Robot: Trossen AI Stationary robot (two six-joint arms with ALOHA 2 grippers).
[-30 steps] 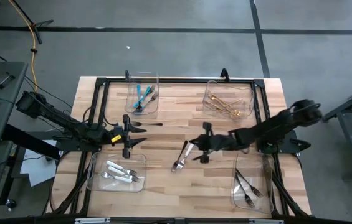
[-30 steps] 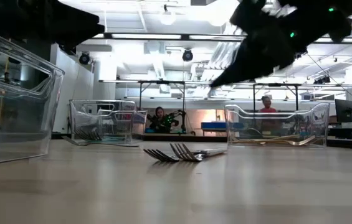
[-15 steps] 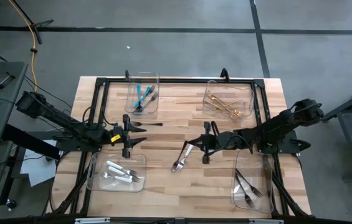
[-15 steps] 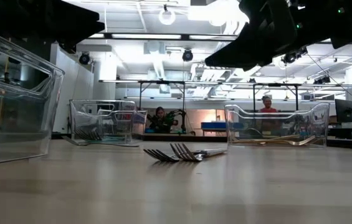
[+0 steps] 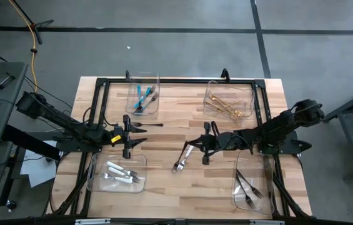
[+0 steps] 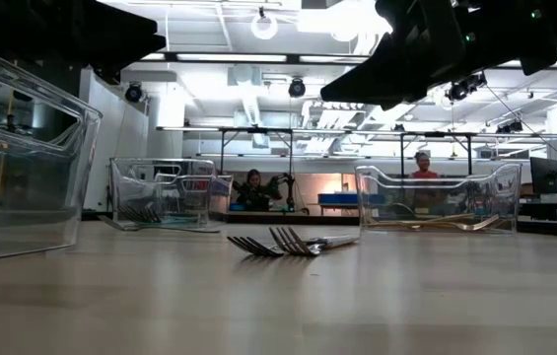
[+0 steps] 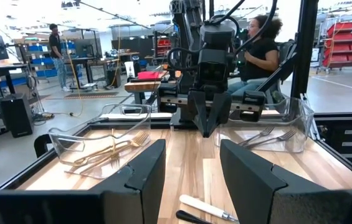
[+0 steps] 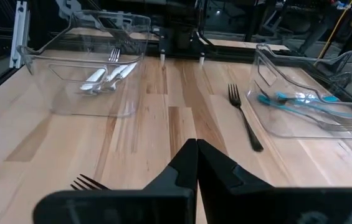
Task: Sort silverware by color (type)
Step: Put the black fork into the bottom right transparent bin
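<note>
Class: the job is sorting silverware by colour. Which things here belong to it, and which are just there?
Job: teal forks, gold forks, white-handled pieces, dark forks, loose dark fork, two loose forks.

Just there: clear bins, table, people.

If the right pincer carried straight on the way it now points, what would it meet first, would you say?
The right pincer, shut, points across the bare table between the white-handled bin and the dark fork. The way looks free up to the far frame, though depth is uncertain.
</note>
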